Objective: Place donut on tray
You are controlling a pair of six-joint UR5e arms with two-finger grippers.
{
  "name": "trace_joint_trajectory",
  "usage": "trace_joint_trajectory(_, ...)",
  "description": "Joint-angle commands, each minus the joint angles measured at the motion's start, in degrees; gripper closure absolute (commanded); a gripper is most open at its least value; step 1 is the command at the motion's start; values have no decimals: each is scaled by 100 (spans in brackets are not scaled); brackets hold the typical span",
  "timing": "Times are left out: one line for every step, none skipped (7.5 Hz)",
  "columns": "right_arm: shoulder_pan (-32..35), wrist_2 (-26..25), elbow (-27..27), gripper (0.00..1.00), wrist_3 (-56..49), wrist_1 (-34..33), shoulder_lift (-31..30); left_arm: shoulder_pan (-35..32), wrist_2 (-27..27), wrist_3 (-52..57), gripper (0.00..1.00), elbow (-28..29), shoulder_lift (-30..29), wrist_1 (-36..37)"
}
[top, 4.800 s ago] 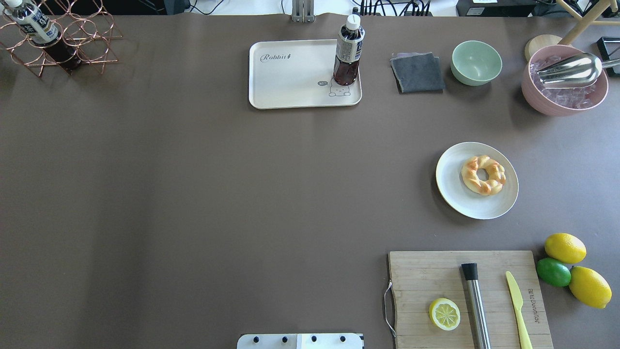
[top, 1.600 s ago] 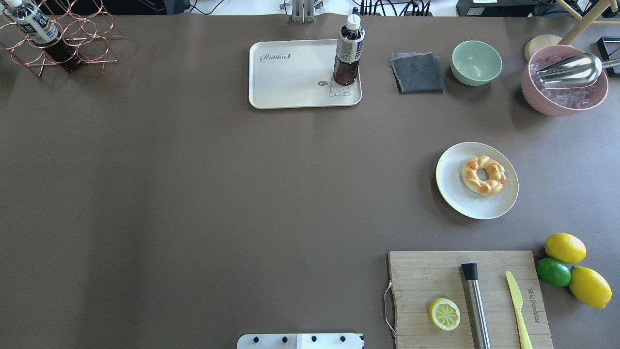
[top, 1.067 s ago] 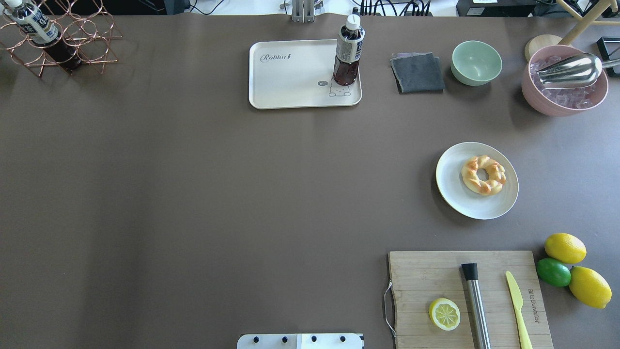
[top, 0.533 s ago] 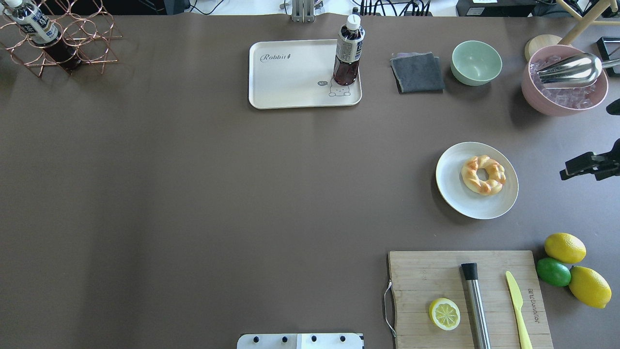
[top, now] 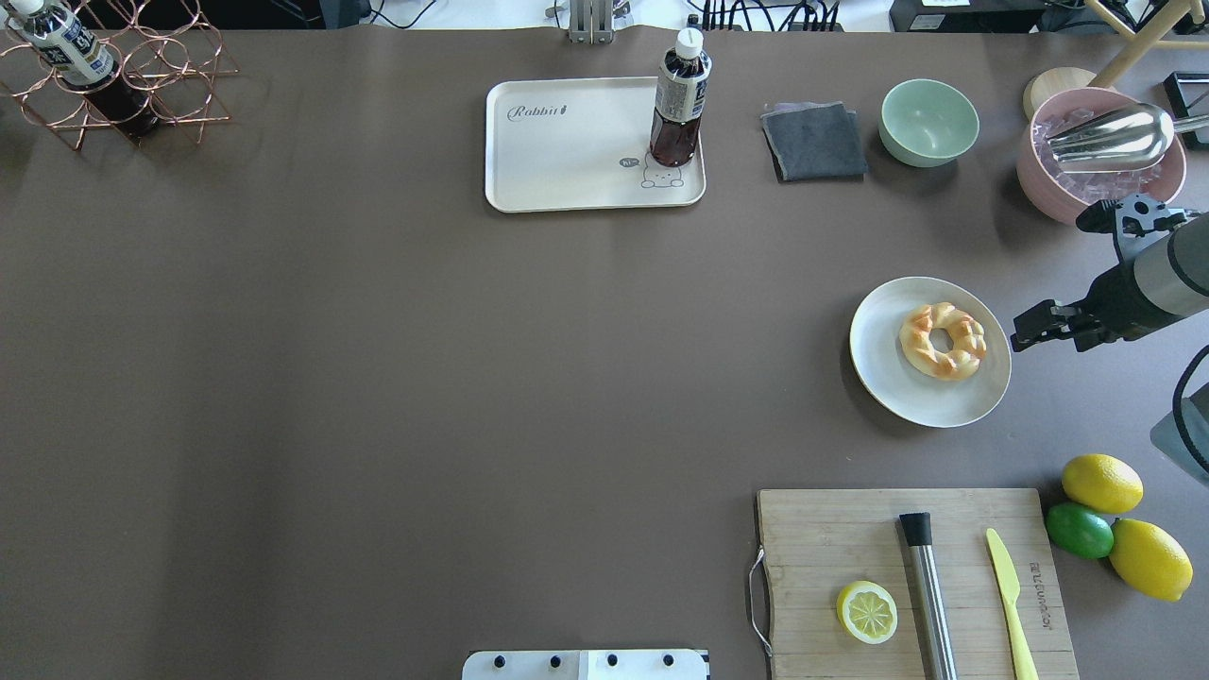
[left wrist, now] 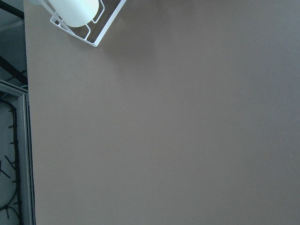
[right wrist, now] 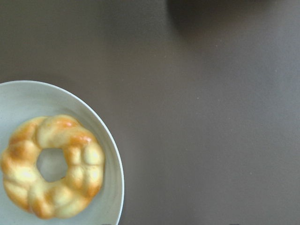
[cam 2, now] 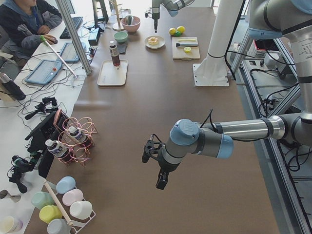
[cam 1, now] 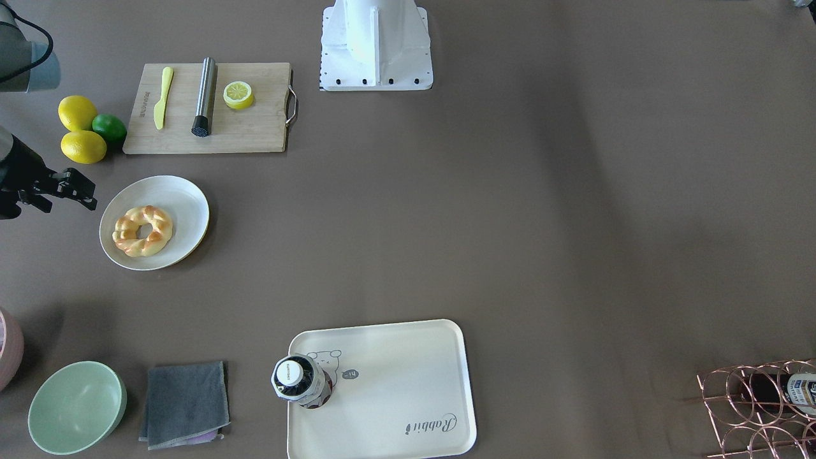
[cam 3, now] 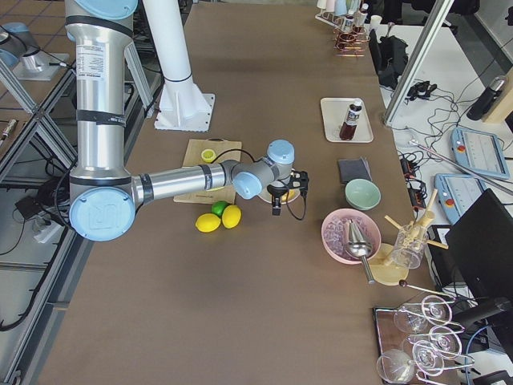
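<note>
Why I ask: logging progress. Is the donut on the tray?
Off: the donut lies on the plate, apart from the tray.

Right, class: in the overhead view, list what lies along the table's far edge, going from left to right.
copper wire rack → cream tray, with a dark drink bottle standing at its right end → grey cloth → green bowl → pink ice bowl

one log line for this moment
phase: pre-grasp | donut: on plate | right pincer: open, beside plate, empty | left pincer: far off, state unclear | tray: holds bottle, no donut
</note>
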Motion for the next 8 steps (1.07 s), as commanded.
trace_joint_trajectory(-155, -15, -389, 20, 77, 441, 124, 0, 0, 0, 3, -1, 0, -3)
trace_joint_trajectory(-234, -23, -389, 23, 242, 451, 176, 0, 0, 0, 3, -1, 0, -3)
trace_joint_trajectory(-383, -41, -441, 25, 583, 451, 386, 0, 0, 0, 3, -9, 0, -3)
trace_joint_trajectory(-454, -137, -477, 27, 665, 460, 414, 0, 0, 0, 3, -18, 0, -3)
trace_joint_trajectory(-446, -138, -468, 33, 631, 468, 353, 0, 0, 0, 3, -18, -9, 5)
trace_joint_trajectory(-420, -77, -390, 37, 596, 469, 335, 0, 0, 0, 3, -9, -9, 5)
trace_joint_trajectory(-384, -41, -302, 37, 604, 469, 327, 0, 0, 0, 3, -9, -9, 5)
trace_joint_trajectory(-288, 98, -284, 37, 596, 469, 300, 0, 0, 0, 3, -1, -9, -3)
